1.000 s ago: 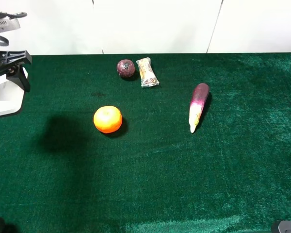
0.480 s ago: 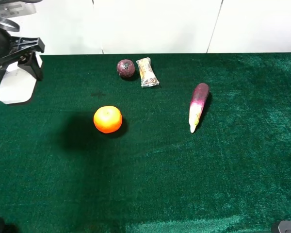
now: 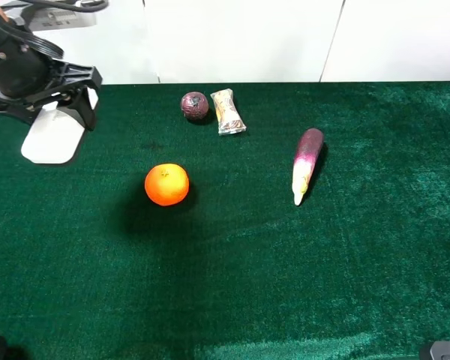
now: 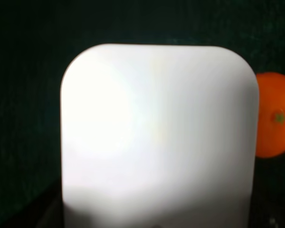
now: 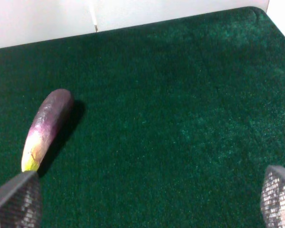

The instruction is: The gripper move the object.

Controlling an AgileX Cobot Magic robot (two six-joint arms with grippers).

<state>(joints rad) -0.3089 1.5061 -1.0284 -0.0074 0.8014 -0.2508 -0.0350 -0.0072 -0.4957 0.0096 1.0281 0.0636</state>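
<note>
Overhead, the left gripper (image 3: 60,116) sits at the rear left of the green table (image 3: 285,270), its black fingers (image 3: 87,109) clamped on either side of the white block (image 3: 51,142). The block hangs below the gripper with its long side pointing toward the camera. A dark shadow falls on the cloth apart from the block, just beside the orange (image 3: 166,184), so the block seems to be off the surface. The orange lies near the middle left. Behind it, near the back edge, a dark red ball (image 3: 195,106) and a crinkled wrapped packet (image 3: 228,111) sit close together. The eggplant (image 3: 306,163) lies well to the right, its pale tip toward the front. In the left wrist view the white block (image 4: 156,133) fills most of the picture as a plain rounded rectangle. The orange (image 4: 274,121) shows past one edge of it, and dark cloth lies behind both. In the right wrist view the right gripper (image 5: 147,202) is spread wide over bare cloth with nothing between its textured fingertips (image 5: 16,199). The eggplant (image 5: 45,128) lies ahead and off to one side, apart from them.
</note>
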